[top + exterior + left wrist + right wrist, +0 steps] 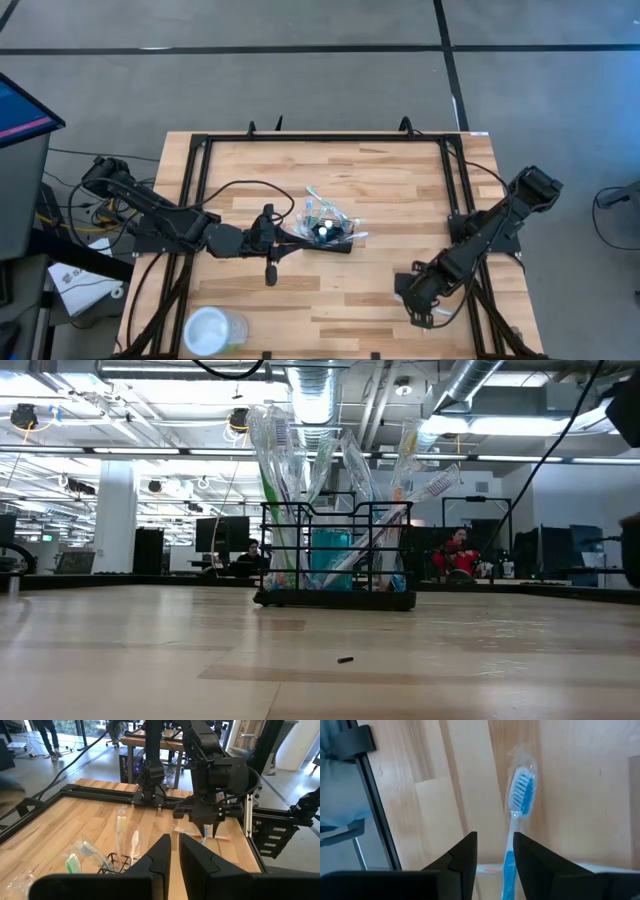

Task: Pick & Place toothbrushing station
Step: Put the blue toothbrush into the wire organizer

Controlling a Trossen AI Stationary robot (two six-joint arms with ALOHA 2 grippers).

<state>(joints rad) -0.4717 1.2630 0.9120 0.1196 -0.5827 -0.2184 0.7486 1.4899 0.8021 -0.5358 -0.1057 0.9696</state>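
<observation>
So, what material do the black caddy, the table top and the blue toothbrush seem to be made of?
The caddy looks like thin black coated metal wire: an open grid you can see through. The table top seems to be matte, light wood, with joined planks and grain. The blue toothbrush appears to be plastic, inside a clear, shiny wrapper.

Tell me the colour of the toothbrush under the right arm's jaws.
Blue with white bristles: the wrapped toothbrush shows best in the right wrist view.
</observation>
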